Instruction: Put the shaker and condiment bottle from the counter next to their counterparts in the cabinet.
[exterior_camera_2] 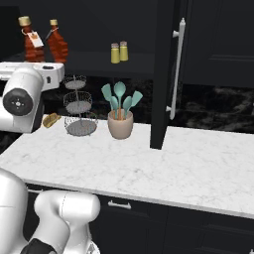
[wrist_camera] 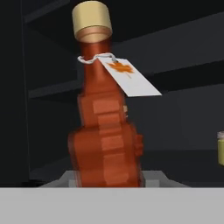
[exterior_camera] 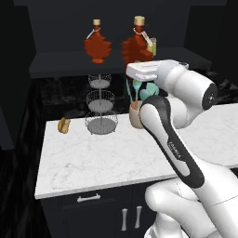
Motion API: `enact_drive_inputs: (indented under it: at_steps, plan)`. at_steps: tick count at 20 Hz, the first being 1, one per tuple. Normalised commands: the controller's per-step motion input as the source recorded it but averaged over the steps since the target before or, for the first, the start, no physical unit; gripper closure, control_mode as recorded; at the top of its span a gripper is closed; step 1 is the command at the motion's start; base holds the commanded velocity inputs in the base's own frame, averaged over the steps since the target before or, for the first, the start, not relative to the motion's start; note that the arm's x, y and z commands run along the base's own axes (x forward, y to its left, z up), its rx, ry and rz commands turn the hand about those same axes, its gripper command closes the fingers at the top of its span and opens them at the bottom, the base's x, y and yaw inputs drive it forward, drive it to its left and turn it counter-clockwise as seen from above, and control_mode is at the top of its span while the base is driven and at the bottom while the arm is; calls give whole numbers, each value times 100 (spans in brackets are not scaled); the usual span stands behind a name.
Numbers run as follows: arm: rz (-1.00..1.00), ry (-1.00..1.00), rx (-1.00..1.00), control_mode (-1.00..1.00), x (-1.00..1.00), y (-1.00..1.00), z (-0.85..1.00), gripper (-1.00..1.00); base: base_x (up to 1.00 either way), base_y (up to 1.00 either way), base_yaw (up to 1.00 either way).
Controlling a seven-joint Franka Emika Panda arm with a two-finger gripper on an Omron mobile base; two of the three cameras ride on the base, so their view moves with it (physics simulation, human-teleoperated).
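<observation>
My gripper point(exterior_camera: 138, 63) is shut on the condiment bottle point(exterior_camera: 136, 45), a red-brown bottle with a tan cap and a white neck tag. In the hand view the condiment bottle point(wrist_camera: 107, 135) stands close in front, leaning slightly. I hold it at shelf level in the black cabinet point(exterior_camera: 56, 62), to the right of the maple-leaf bottle point(exterior_camera: 97, 45). From the right side, the held condiment bottle point(exterior_camera_2: 32, 45) is beside that counterpart point(exterior_camera_2: 57, 44), above my gripper point(exterior_camera_2: 35, 63). Two olive-yellow shakers point(exterior_camera_2: 119, 52) stand together further right on the shelf. One shaker point(exterior_camera: 152, 46) peeks out behind the held bottle.
On the marble counter point(exterior_camera: 107, 158) stand a three-tier wire basket point(exterior_camera: 101, 109), a tan crock of teal utensils point(exterior_camera_2: 120, 119) and a small bread item point(exterior_camera: 64, 125). A tall black panel with a silver handle point(exterior_camera_2: 174, 69) rises right of the crock. Dark drawers point(exterior_camera: 88, 198) lie below.
</observation>
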Motion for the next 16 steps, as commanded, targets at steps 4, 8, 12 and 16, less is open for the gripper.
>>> enact_drive_inputs:
  at_steps: [4, 8, 12, 16]
  plan:
    - [0, 1, -1, -100, 44, -7, 41, 100, 0, 0, 0]
    - [0, 1, -1, -100, 32, -7, 17, 100, 0, 0, 0]
    - [-1, -1, -6, -100, 5, -1, -13, 100, 0, 0, 0]
    - [0, -1, -8, -100, 3, 0, -28, 100, 0, 0, 0]
